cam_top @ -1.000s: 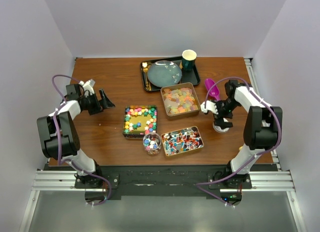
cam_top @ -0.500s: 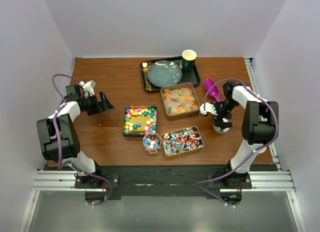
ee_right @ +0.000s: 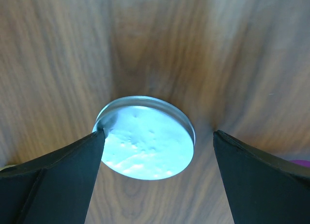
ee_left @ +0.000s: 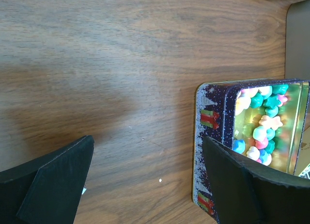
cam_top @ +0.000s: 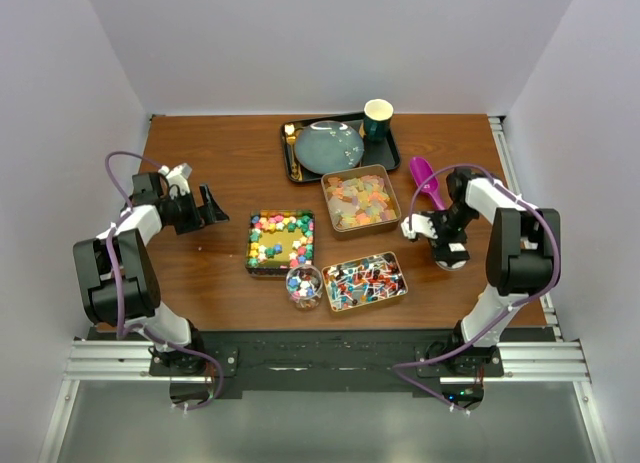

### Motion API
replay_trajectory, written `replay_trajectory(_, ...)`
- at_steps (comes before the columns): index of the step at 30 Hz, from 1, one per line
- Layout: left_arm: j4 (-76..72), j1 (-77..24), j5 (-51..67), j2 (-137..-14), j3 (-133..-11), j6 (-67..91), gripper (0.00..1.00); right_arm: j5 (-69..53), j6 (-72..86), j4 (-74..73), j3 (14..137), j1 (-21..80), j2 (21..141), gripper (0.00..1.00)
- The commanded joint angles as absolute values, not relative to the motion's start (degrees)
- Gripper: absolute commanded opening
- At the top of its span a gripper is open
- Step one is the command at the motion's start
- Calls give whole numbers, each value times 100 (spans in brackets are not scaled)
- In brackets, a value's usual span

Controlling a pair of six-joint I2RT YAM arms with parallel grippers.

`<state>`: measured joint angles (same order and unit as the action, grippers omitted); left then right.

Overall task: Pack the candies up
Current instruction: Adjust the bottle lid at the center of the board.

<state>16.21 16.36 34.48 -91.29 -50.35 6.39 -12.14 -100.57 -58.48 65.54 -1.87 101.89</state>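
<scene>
Right wrist: right claw (ee_right: 156,134) splayed wide, straddling round lid (ee_right: 145,141).

Bright star-shaped candies (cam_top: 280,238) are lying loose in a dark square tin (cam_top: 250,245) mid-bench (cam_top: 210,273). Pale gummies (cam_top: 360,201) are filling a gold tin (cam_top: 393,193) behind-right. Red-blue-white wrapped pieces (cam_top: 365,280) are sitting in a third tin (cam_top: 327,283), nearer. More star-shaped candies are resting in a small jar (cam_top: 290,288).

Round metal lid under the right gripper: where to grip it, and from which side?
Probably across the rim of the lid, on opposite edges, coming straight down from above. It lies flat on the table, a thin disc, so only the edge offers a pinch. The open right gripper straddles it.
</scene>
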Motion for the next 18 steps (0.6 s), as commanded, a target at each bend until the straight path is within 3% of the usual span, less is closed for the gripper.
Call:
replay_trajectory(1,1494,1652,3568,-8947,-5019,607,99,-1098,-10213,-5555,6363,-167,10108,99)
replay_trajectory(10,1476,1661,3577,-8868,-4948,615,99,-1608,-9738,-5923,6847,-237,9809,99)
replay_trajectory(18,1354,1661,3665,-8903,-4878,738,99,-1529,-9949,-5765,6460,-439,9501,99)
